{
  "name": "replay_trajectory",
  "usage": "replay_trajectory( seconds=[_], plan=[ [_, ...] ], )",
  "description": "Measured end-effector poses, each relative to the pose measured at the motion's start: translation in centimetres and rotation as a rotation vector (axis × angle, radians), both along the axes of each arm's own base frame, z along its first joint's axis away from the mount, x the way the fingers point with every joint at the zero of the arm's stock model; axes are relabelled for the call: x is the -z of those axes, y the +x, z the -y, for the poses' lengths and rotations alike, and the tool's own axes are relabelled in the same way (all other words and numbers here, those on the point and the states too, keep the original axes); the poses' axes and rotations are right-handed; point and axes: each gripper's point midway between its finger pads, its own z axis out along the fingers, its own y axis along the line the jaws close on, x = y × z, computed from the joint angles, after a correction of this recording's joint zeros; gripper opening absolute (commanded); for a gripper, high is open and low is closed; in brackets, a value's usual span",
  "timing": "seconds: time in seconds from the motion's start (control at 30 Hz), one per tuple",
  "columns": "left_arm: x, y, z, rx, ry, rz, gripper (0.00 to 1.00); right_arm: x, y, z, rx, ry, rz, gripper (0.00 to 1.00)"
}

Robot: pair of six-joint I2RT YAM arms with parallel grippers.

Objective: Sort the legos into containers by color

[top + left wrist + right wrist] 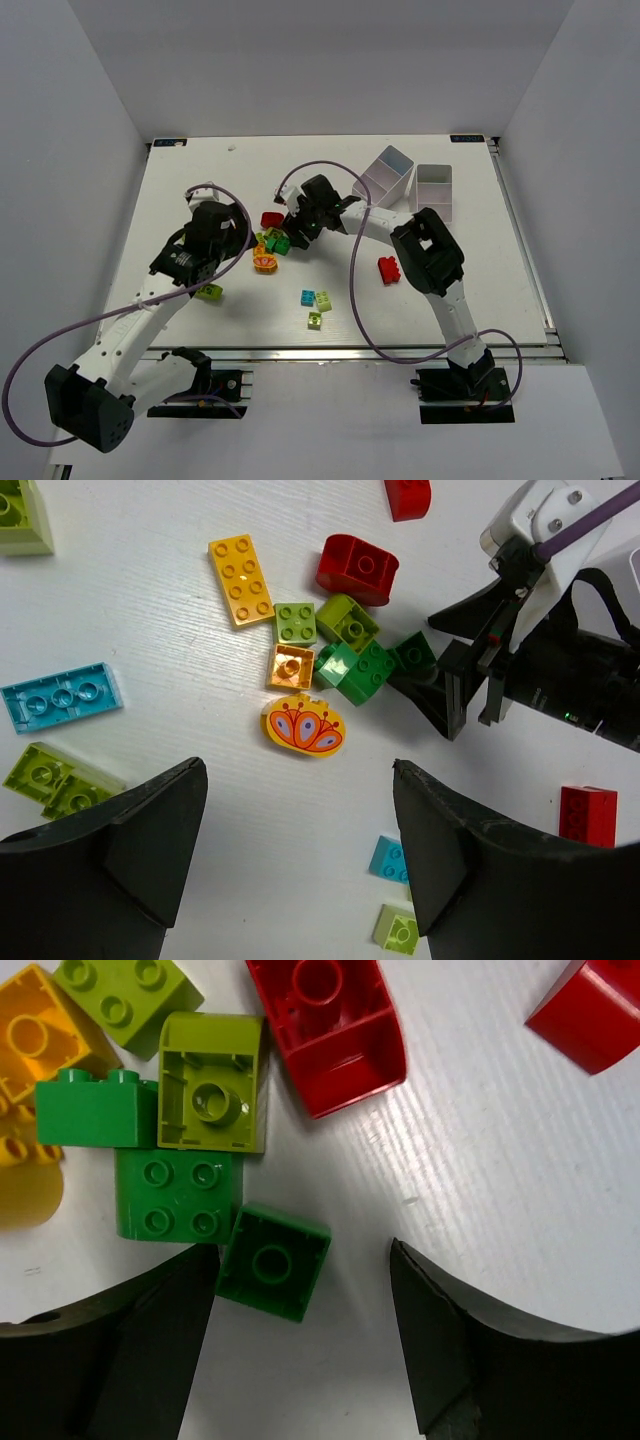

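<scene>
- The counter (200, 170) is white, with pale walls close on 3 sides. The most open room is along the far edge and down the right side.
- The right arm (430, 255) reaches in from the near right and lies right across the line between the pile and the containers. The left arm (150, 310) comes in from the near left. A purple cable (352, 290) loops over the counter by the right arm.
- The 2 containers (432, 190) sit just beside each other at the far right, well apart from the pile. The left 1 is turned at an angle.
- The right pincer (300, 1255) is spread wide, low at the pile's right side. A dark green brick (272, 1263) lies between its fingers, hard up by 1 and clear of the other, so nothing is gripped.
- The left pincer (298, 772) is wide too and holds nothing. It hangs at the pile's left side, with a printed yellow piece (303, 725) just past its fingertips.
- The pile of legos (270, 243) is mid-counter: greens, lime, orange and yellow packed together, with a curved red brick (357, 568) on the far side.
- Strays: a red brick (388, 270) just beside the right arm, a cyan brick (308, 297) with 2 lime ones toward the near edge, and a lime brick (209, 292) by the left arm.
</scene>
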Motion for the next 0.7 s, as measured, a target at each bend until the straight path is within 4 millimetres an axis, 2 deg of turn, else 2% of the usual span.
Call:
replay_trajectory(
  seconds=[0.1, 0.33, 0.4, 0.43, 0.5, 0.6, 0.7],
  plan=[
    [0.0, -0.2, -0.1, -0.004, -0.007, 0.002, 0.84, 0.1, 0.6, -0.3, 0.002, 0.002, 0.020, 0.68],
    [1.1, -0.6, 0.2, -0.006, -0.029, -0.014, 0.84, 0.0, 1.1, -0.7, -0.023, 0.011, 0.057, 0.26],
    [1.9, -0.7, 0.5, 0.006, -0.043, -0.027, 0.84, 0.0, 1.1, -0.7, -0.032, 0.014, 0.062, 0.18],
    [2.2, -0.7, 0.7, 0.013, -0.051, -0.030, 0.84, 0.0, 1.0, -0.7, -0.038, 0.015, 0.069, 0.09],
    [2.9, -0.6, 1.3, 0.034, -0.069, -0.035, 0.82, -0.1, 0.4, -0.1, -0.048, 0.017, 0.069, 0.00],
    [4.1, -0.2, 2.3, 0.067, -0.085, -0.061, 0.80, -0.9, -1.2, 1.5, -0.059, 0.020, 0.040, 0.00],
    [5.4, 0.6, 3.3, 0.100, -0.088, -0.088, 0.78, -4.0, -1.6, 3.4, -0.058, 0.064, 0.033, 0.00]
  ],
)
